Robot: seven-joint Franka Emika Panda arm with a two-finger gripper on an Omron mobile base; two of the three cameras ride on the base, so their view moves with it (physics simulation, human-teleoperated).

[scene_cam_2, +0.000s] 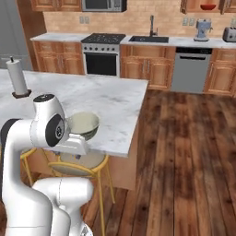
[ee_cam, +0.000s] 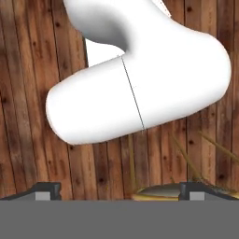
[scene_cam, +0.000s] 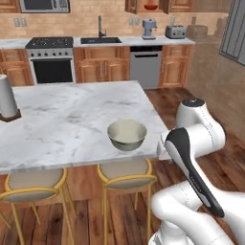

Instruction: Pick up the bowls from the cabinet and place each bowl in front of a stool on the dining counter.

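Over the wooden floor (ee_cam: 28, 140), the gripper (ee_cam: 119, 192) gapes wide, empty.

Desk (scene_cam: 72, 119): white marble w/ grey veins. Bowl (scene_cam: 127, 135): pale grey-green/cream. Stool (scene_cam: 125, 174): tan seat, yellow rim + legs. Red bowl (scene_cam: 150, 6) in reddish-brown wall cabinet (scene_cam: 179, 5). Floor (scene_cam_2: 184, 152): dark brown wood planks. Paper towel roll (scene_cam: 6, 95): white, dark base. Jaws' fingertips (ee_cam: 46, 190): dark, prob. black. Stove (scene_cam: 50, 60): black/silver.

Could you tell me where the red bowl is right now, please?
The red bowl sits on the shelf of the open wall cabinet, top of both base views, above the coffee machine.
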